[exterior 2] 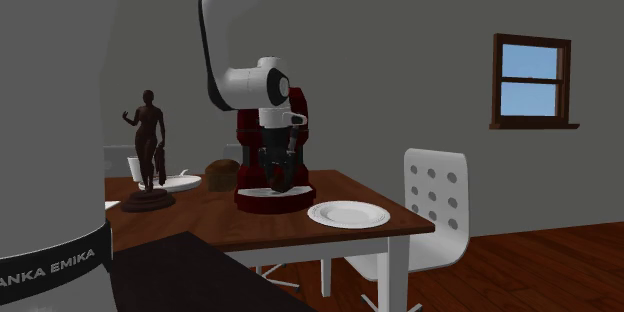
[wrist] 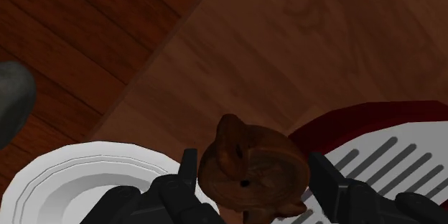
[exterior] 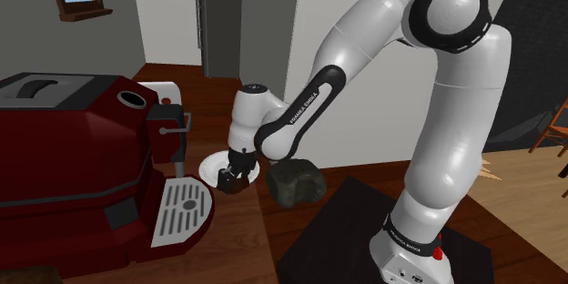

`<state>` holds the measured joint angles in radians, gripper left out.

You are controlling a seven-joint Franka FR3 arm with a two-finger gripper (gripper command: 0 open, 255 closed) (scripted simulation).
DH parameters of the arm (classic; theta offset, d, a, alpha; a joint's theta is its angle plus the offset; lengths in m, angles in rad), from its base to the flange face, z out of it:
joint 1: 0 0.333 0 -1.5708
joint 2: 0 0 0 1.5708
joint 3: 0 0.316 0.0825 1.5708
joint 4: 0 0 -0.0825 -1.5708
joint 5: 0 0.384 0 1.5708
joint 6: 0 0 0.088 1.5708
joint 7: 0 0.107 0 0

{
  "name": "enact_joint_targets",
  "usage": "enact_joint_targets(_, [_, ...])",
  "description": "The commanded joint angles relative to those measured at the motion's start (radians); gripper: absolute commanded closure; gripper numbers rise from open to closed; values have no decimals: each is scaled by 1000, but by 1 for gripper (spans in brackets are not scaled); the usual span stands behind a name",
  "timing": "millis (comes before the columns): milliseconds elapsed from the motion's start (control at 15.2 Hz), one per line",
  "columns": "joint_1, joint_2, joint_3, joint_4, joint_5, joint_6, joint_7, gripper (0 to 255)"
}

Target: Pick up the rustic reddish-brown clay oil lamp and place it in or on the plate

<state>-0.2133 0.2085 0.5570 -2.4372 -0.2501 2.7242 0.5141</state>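
Note:
My gripper [wrist: 253, 187] is shut on the reddish-brown clay oil lamp [wrist: 251, 166]; one black finger clasps each side of it. The lamp hangs between the white plate [wrist: 79, 179] and the red coffee machine's ribbed drip tray [wrist: 380, 159], partly over the plate's rim. In the shoulder view the gripper [exterior: 231, 178] points down at the near edge of the plate [exterior: 207, 166], with the dark lamp [exterior: 228, 183] in it. The second exterior view shows the gripper [exterior 2: 278, 176] in front of the machine, left of the plate [exterior 2: 348, 213].
The big red coffee machine [exterior: 73, 164] stands close by the gripper. A dark loaf-like lump [exterior: 296, 182] lies near the arm. A dark figurine [exterior 2: 150, 150], a second plate [exterior 2: 182, 182] and a white chair [exterior 2: 435, 200] show too. The table's edge runs just beyond the plate.

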Motion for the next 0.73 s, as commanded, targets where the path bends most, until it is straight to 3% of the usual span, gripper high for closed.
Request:
enact_joint_targets(0, [-23, 38, -23, 54, -13, -21, -43, 255])
enact_joint_targets(660, [-109, 228, -97, 352, -38, -146, -228, 255])
